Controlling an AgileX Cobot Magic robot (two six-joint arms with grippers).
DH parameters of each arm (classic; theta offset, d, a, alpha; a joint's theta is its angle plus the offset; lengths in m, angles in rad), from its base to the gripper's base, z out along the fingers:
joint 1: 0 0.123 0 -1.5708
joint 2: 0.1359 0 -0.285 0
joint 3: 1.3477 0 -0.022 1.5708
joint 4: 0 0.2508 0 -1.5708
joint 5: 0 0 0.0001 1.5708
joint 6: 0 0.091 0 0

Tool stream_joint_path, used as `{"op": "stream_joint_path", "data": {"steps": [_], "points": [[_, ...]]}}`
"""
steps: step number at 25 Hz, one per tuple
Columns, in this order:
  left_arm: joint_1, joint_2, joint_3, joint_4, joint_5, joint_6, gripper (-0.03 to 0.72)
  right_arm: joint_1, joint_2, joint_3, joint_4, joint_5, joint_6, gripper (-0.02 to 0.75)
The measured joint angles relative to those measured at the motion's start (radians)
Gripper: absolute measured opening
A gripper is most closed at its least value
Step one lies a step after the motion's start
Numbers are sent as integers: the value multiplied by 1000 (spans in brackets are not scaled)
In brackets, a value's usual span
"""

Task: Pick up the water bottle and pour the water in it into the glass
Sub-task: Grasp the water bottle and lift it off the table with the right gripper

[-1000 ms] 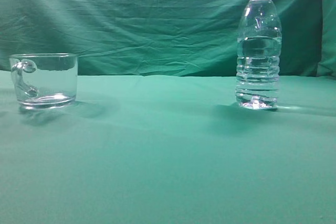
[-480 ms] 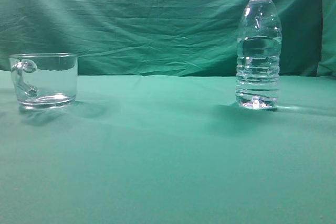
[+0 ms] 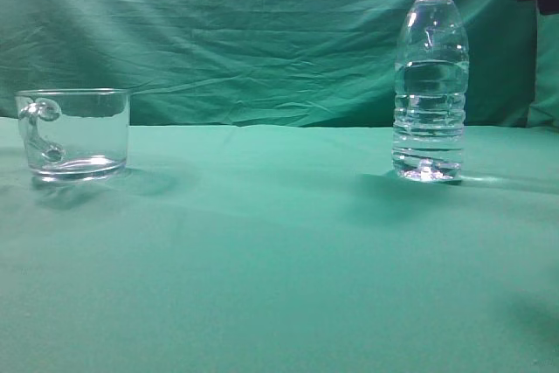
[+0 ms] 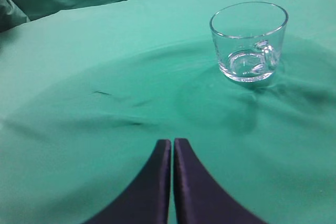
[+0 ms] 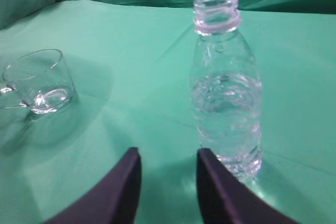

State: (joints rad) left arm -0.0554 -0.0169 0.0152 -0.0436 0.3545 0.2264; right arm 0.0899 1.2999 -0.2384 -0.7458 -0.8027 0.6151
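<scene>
The right gripper (image 5: 168,182) is hovering with its 2 fingers spread, the uncapped water bottle (image 5: 226,85) standing upright just ahead and slightly right of them. The left gripper (image 4: 172,174) is holding its fingers pressed together, the glass (image 4: 249,40) sitting ahead to its right on the green cloth (image 3: 262,242).
</scene>
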Motion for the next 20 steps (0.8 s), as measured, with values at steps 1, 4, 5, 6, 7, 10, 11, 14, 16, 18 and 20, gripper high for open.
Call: {"op": "stream_joint_path", "data": {"steps": [1,4,5,6,7,10,11,14,16,18,20], "points": [[0,0,0,0,0,0,0,0,30,-13,2,-33,-49,307],[0,0,0,0,0,0,0,0,124,-54,4,-84,-157,504],[0,0,0,0,0,0,0,0,148,-67,8,-92,-172,568],[0,0,0,0,0,0,0,0,177,-78,18,-98,-182,618],[0,0,0,0,0,0,0,0,204,-92,31,-102,-186,649],[0,0,0,0,0,0,0,0,273,-132,67,-104,-190,645],[0,0,0,0,0,0,0,0,296,-147,79,-106,-190,645],[0,0,0,0,0,0,0,0,357,-191,101,-116,-190,645],[0,0,0,0,0,0,0,0,398,-222,103,-121,-190,645],[0,0,0,0,0,0,0,0,443,-253,106,-135,-190,645],[0,0,0,0,0,0,0,0,484,-282,106,-155,-189,645]]}}
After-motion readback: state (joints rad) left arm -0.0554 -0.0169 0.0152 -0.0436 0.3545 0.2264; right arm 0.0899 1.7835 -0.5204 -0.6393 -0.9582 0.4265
